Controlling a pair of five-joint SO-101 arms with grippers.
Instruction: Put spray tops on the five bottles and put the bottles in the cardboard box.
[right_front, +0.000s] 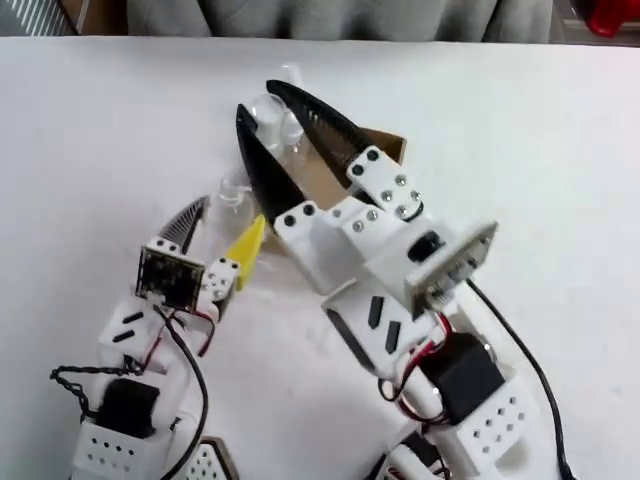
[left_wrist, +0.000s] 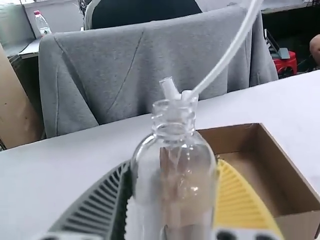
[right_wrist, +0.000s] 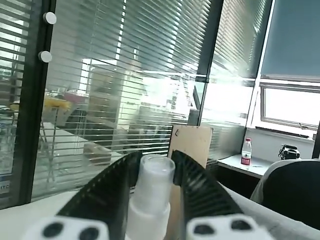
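Noted white table (right_front: 100, 120), cardboard box (left_wrist: 280, 165), grey-draped chair (left_wrist: 125, 65) behind, slatted blinds (right_wrist: 125, 60). Found left gripper (right_front: 228, 213) grasping bottle (left_wrist: 172, 150), right gripper (right_wrist: 156, 160) clamped on spray top (right_wrist: 150, 195).

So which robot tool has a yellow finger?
The left arm's tool, the one shut on the clear bottle: one finger is yellow, one grey. The right tool, gripping the spray top, has two black fingers.
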